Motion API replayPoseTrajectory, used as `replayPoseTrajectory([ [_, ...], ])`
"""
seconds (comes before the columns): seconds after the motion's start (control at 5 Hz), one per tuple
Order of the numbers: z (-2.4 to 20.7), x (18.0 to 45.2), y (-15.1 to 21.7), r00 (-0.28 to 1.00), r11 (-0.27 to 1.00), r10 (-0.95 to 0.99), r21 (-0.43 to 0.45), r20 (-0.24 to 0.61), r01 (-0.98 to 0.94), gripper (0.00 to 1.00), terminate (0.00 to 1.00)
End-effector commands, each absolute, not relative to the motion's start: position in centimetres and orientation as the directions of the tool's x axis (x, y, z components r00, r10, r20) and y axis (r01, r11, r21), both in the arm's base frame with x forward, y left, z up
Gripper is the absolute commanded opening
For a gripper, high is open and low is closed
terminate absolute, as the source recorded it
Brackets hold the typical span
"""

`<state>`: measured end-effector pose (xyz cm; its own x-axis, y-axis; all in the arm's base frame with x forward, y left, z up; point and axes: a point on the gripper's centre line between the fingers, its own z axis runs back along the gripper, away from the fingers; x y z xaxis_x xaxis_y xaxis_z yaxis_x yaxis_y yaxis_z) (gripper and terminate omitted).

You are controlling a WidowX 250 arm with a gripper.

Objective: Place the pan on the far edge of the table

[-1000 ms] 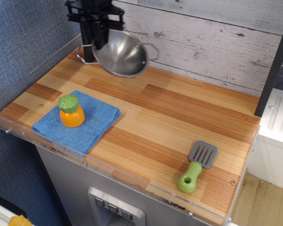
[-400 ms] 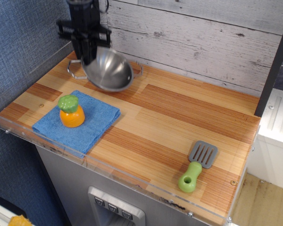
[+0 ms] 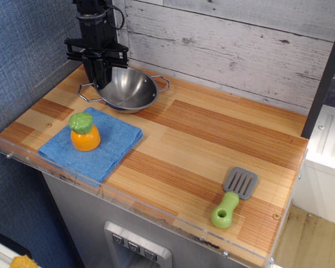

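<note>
The shiny steel pan (image 3: 129, 89) with two wire loop handles rests upright on the wooden table (image 3: 212, 134), at the far left near the back wall. My black gripper (image 3: 101, 79) comes down from above at the pan's left rim, and its fingers look closed on that rim. The fingertips are partly hidden by the pan's wall.
A blue cloth (image 3: 109, 146) lies at the front left with an orange toy with a green top (image 3: 84, 133) on it. A grey spatula with a green handle (image 3: 234, 196) lies at the front right. A clear acrylic rim (image 3: 128, 202) runs along the front edge. The plank wall (image 3: 240, 50) stands close behind the pan.
The gripper has moved left and down with the pan. The pan went from tilted in the air to level on the table near the back wall.
</note>
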<state>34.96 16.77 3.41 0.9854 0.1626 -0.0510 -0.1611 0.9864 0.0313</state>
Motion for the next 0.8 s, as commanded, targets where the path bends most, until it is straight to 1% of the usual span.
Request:
replayPoseTrajectory([
  [0.0, 4.9, 34.4, 16.7, 0.989, 0.987, 0.147, 0.065, -0.007, -0.146, 1.0, 0.0],
  [0.2, 5.5, 34.7, 16.5, 0.989, 0.987, 0.146, 0.061, 0.017, -0.147, 1.0, 0.0],
  [0.4, 7.8, 35.1, 16.5, 0.983, 0.985, 0.164, 0.043, 0.078, -0.168, 1.0, 0.0],
  [0.6, 11.6, 35.5, 16.2, 0.969, 0.977, 0.211, 0.006, 0.126, -0.214, 1.0, 0.0],
])
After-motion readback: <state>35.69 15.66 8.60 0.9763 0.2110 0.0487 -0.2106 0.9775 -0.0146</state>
